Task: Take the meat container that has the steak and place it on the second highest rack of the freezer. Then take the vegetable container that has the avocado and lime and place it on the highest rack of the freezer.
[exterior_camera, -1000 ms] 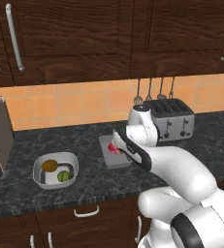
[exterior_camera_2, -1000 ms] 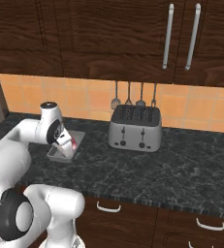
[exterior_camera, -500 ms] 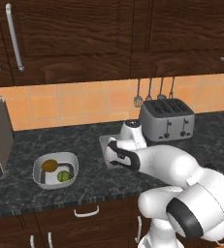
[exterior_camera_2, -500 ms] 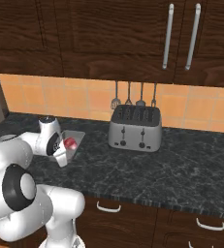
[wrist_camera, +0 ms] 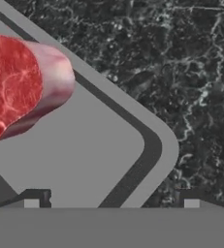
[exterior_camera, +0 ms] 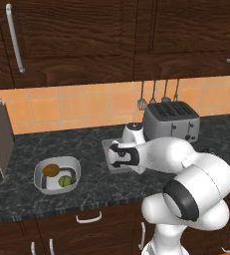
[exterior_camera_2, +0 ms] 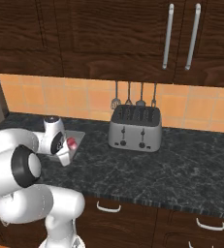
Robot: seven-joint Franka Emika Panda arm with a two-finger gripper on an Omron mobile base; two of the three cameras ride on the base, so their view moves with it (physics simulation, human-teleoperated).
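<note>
Meat container [wrist_camera: 89, 145] sits on the black stone counter [exterior_camera_2: 171, 164] left of the toaster [exterior_camera_2: 135, 128], steak [wrist_camera: 21, 82] at its far end. Gripper [wrist_camera: 111, 203] has dropped from a second ago — now low over the tray's corner, jaws spread wide, one fingertip [wrist_camera: 33, 201] over the tray floor, nothing held. White bowl [exterior_camera: 57, 174] with avocado [exterior_camera: 50, 170] and lime [exterior_camera: 64, 181] — well left of the toaster, unmoved.

Arm over meat container [exterior_camera: 109, 148]
</note>
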